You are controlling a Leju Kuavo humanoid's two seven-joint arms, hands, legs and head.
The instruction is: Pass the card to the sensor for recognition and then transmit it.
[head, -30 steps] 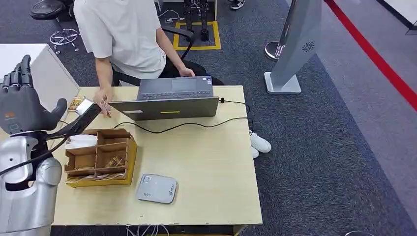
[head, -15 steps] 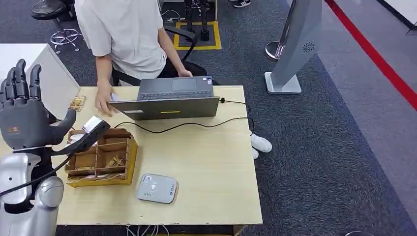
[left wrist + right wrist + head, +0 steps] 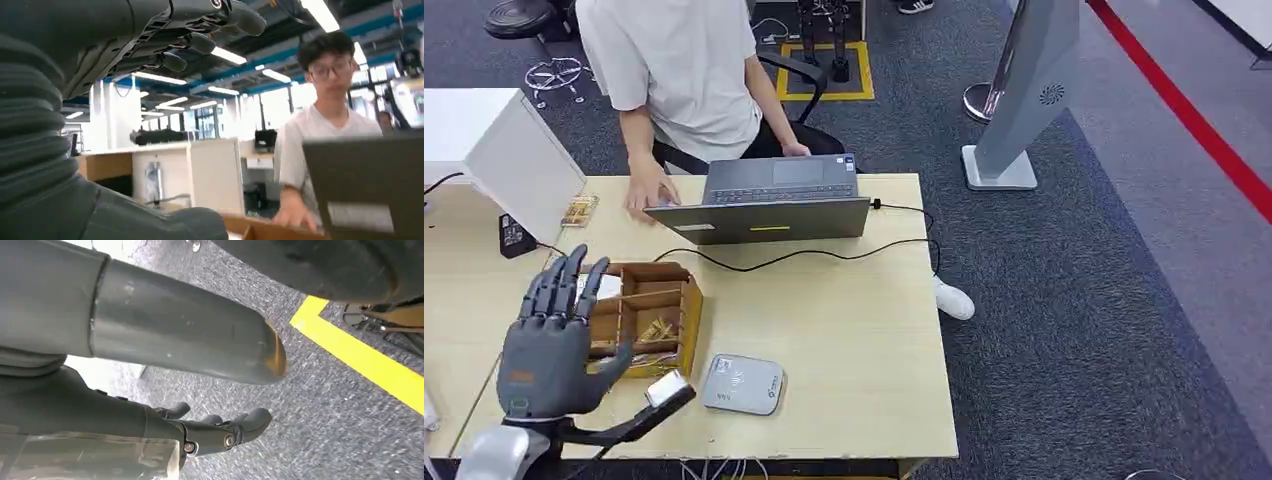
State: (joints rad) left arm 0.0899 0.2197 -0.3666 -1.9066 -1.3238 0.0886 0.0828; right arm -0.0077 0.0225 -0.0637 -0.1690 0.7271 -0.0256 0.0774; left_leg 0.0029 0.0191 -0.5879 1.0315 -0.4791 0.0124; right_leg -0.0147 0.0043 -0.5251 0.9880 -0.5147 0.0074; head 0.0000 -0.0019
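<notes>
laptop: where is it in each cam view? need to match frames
Head view: laptop at the far edge of the table, upper centre-left of the picture.
Left wrist view: the back of its lid, lower right.
Right wrist view: not in it.
Shared landmark: the person in a pale shirt behind the laptop.

High head view over table; wrist views low, close.
</notes>
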